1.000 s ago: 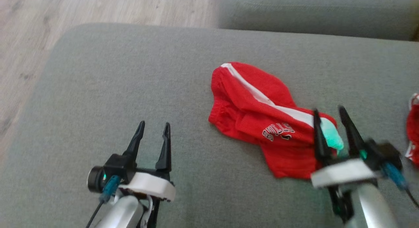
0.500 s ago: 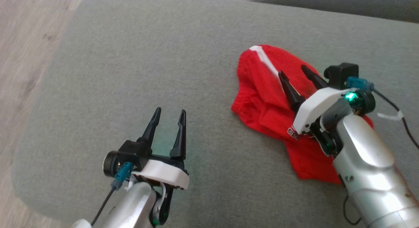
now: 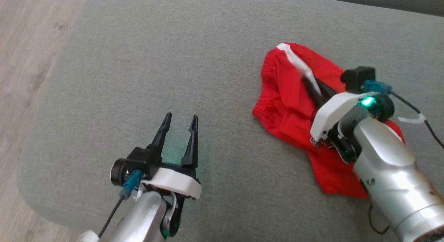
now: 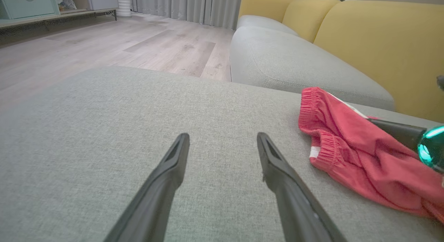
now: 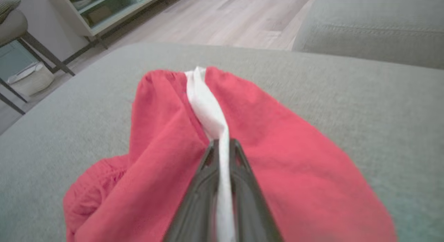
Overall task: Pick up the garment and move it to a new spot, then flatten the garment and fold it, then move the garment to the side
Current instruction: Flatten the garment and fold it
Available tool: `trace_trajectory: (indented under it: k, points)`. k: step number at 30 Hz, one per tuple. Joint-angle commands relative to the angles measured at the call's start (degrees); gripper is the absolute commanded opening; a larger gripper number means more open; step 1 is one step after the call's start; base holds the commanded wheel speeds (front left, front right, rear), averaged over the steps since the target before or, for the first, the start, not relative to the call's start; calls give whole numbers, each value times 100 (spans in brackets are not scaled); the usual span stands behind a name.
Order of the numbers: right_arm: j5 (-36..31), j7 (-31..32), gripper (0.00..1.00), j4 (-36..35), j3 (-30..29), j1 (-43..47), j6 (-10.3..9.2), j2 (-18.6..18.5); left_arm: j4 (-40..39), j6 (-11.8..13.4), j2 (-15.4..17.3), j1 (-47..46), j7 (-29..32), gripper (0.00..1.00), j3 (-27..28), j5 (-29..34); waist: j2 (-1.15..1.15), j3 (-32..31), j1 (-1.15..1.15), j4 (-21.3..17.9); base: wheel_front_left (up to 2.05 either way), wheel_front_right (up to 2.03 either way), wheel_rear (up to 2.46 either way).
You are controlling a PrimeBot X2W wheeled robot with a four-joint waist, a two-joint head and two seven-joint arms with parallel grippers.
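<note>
The garment (image 3: pixel 288 92) is a pair of red shorts with a white side stripe, lying crumpled on the grey cushion (image 3: pixel 156 61) at the right. My right gripper (image 3: pixel 314 87) is shut on a fold of the garment (image 5: pixel 166 138) along its white stripe, the cloth bunched up around the fingertips (image 5: pixel 222 144). My left gripper (image 3: pixel 180 118) hovers open over bare cushion to the left, well apart from the shorts. In the left wrist view the garment (image 4: pixel 347 144) lies to the right of my open left gripper (image 4: pixel 222 138).
The cushion's rounded edge (image 3: pixel 45 96) drops to a wooden floor (image 3: pixel 24 44) on the left. A second grey seat (image 4: pixel 295 61) with yellow backrests (image 4: pixel 374 44) lies beyond. A shelf unit (image 5: pixel 104 9) and a stool (image 5: pixel 20 30) stand on the floor.
My right gripper moved forward over the shorts and closed on the white stripe, bunching the cloth. The head camera shifted, so the whole scene moved in view. The left gripper stays open.
</note>
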Motion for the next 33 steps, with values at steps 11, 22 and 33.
trace_trajectory:
  k: [11,22,33]
  points:
    - [-156,-1191,0,-672,540,-159,-4,25,-75,-72,20,-66,-53,100,501,129,0,-481,-1,-452,0,0,0]
    - [-1028,-996,0,-1441,1261,1142,-4,510,-21,-141,19,115,-53,100,599,220,0,-943,-1,-949,0,0,0]
    - [-1294,-960,100,-1605,935,1937,-4,740,105,-163,109,197,-53,100,684,219,0,-1211,-1,-1275,0,0,0]
